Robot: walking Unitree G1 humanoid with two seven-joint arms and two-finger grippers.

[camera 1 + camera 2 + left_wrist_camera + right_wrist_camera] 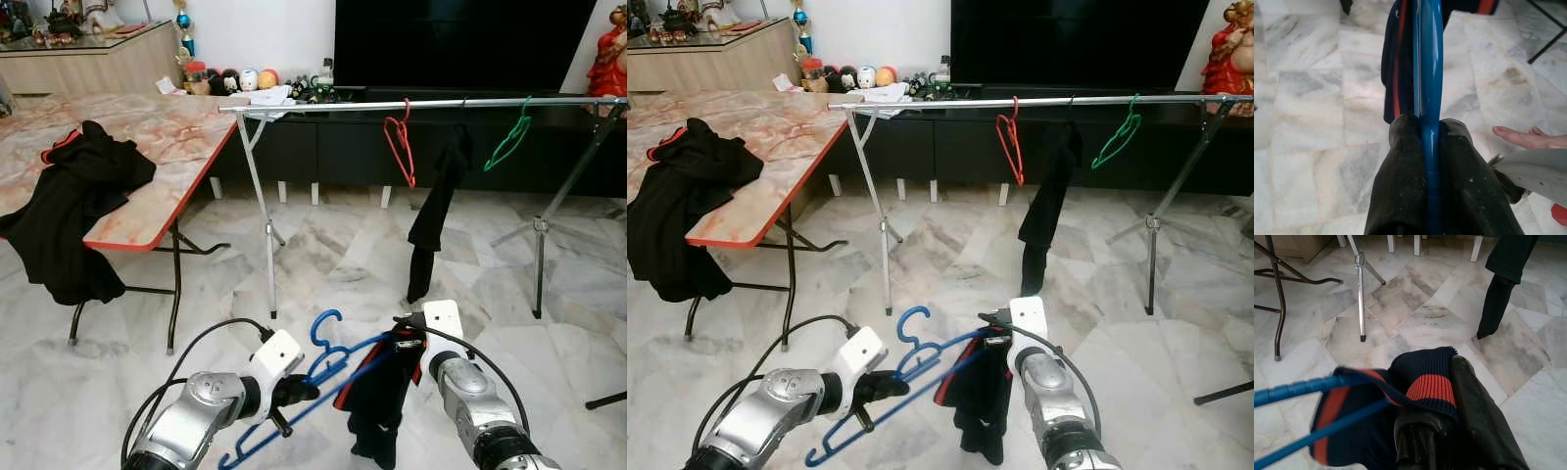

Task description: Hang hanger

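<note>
Blue hanger (315, 377): held low and near, between both arms, hook pointing up toward the far rail (421, 103).
Left gripper (1431, 147): clamped on the hanger's bar, likely to steady it.
Right gripper (1442, 418): pinching the garment's (377, 397) striped cuff against the hanger's right end; the garment drapes down from it, apparently so it stays on.
Rail: far, well apart from the hanger, carrying a red hanger (400, 142), a green hanger (509, 137) and a dark cloth (436, 211). Hanging not yet done.
</note>
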